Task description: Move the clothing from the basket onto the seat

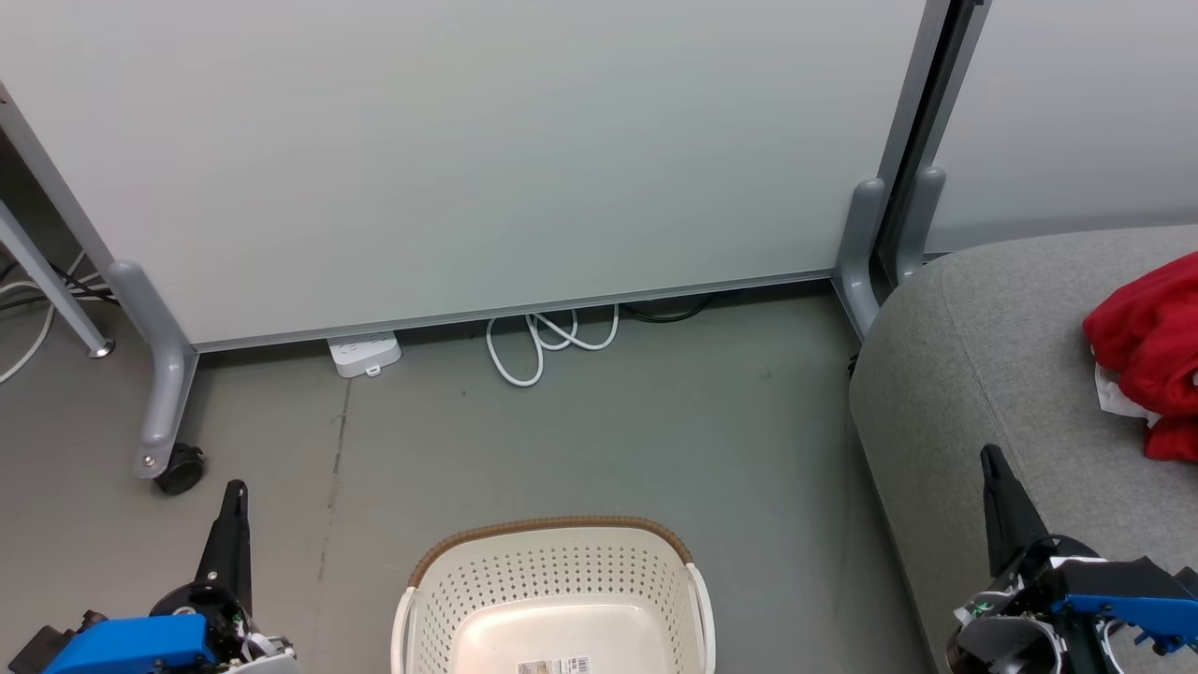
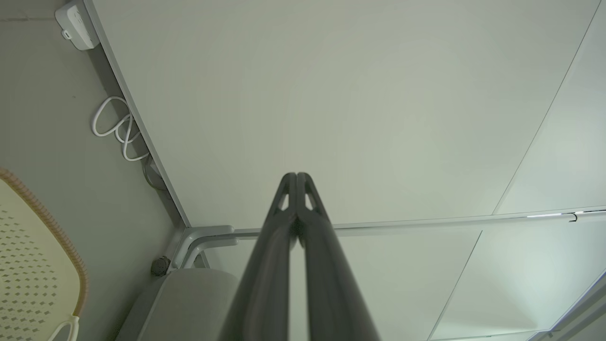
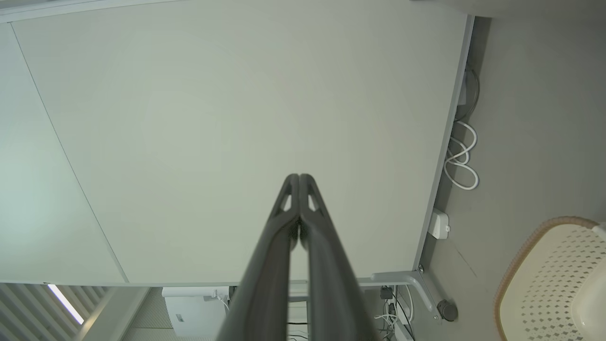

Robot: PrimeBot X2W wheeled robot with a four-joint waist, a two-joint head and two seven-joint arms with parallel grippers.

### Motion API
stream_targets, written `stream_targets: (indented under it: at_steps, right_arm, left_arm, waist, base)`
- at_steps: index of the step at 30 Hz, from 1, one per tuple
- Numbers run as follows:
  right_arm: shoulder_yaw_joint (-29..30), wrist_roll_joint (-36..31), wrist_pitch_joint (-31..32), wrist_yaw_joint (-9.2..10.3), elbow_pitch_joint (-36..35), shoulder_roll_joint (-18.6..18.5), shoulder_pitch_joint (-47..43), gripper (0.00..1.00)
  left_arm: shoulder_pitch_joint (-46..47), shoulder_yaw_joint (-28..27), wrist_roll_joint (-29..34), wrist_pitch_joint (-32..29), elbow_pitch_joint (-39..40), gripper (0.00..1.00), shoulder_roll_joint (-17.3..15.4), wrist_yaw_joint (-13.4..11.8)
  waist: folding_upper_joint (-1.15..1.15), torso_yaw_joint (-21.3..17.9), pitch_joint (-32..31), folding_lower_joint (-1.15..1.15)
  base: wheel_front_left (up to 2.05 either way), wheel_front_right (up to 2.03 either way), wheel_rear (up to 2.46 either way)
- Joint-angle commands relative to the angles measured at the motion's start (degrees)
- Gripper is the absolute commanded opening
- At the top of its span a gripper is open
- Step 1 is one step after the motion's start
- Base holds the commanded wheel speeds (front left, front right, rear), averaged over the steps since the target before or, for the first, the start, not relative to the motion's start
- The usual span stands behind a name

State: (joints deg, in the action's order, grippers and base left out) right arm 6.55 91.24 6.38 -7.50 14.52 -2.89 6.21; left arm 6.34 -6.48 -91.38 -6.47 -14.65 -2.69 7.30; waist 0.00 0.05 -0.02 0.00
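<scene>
At lower left, the left gripper (image 1: 234,501) points up the frame, its two long dark fingers pressed together. At bottom centre, the white perforated plastic basket with a brown woven-look rim (image 1: 552,526) stands on the grey floor. At right, the bright red soft clothing (image 1: 1146,346) lies heaped on the large grey woven-fabric seat (image 1: 983,356). At lower right, the right gripper (image 1: 992,463) has its fingers together too.

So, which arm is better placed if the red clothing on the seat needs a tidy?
Right. The right pincer hangs shut at the edge of the seat, on the side where the clothing lies. The left pincer is shut over the floor, beyond the basket.
</scene>
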Motion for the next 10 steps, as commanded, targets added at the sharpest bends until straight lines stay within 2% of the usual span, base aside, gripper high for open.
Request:
stream_targets:
  at_steps: [1,10]
  right_arm:
    - [0.2,0.9,0.3,0.02,-0.2,0.0,0.8,0.00]
    - [0.2,1.2,0.4,0.02,-0.2,0.0,0.7,0.00]
  left_arm:
    - [0.6,-0.3,-0.6,-0.2,0.3,0.00,-0.4,0.3]
    - [0.6,-0.3,-1.0,-0.3,0.3,0.00,-0.3,0.3]
  waist:
    - [0.00,0.0,0.0,0.00]
    - [0.00,-0.1,0.0,0.00]
  base:
    - [0.00,0.00,0.00]
    - [0.00,0.00,0.00]
